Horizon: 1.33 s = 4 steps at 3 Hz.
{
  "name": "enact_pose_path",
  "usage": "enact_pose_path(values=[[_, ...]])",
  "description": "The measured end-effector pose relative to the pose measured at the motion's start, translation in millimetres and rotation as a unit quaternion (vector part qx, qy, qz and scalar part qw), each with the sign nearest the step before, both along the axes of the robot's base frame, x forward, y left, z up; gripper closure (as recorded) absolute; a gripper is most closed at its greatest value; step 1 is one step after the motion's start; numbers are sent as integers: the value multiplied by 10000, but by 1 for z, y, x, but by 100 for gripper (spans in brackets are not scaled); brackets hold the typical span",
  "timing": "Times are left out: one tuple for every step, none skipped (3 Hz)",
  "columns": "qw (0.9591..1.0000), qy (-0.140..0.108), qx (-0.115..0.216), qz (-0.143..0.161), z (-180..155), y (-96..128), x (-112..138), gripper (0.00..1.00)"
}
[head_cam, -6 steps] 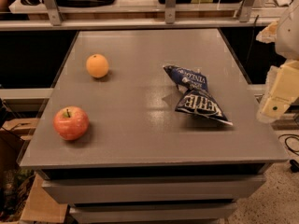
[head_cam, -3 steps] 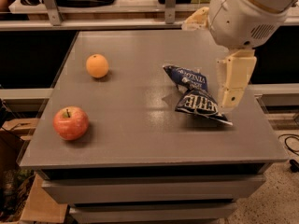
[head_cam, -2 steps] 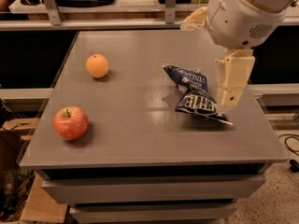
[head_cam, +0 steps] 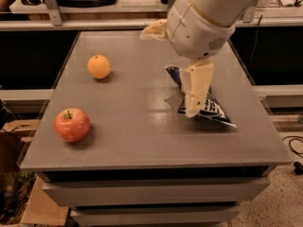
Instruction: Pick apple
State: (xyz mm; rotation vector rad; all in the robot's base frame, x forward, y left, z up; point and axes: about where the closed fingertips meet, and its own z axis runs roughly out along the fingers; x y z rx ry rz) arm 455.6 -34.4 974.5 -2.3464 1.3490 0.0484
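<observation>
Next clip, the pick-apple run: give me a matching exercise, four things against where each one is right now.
Things:
1. apple
2. orange
3. chip bag
4. gripper

Places:
A. far left part of the table
B. right side, partly hidden behind the gripper
C. near left corner
D. hanging over the right half, away from both fruits

Pairs: 1-C, 2-A, 3-B, 4-D

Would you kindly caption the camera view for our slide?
Claw by the chip bag, apart from the apple near the table's front-left.
</observation>
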Motion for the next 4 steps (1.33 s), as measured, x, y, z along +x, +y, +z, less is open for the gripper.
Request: enact_pose_path(values=[[9959,9,199,881,-6,47,-1,0],[9858,64,299,1648,-13,91,-6,0],[9733,231,373,2251,-28,127,-10,0],[9653,371,326,2563,-48,151,-11,0]])
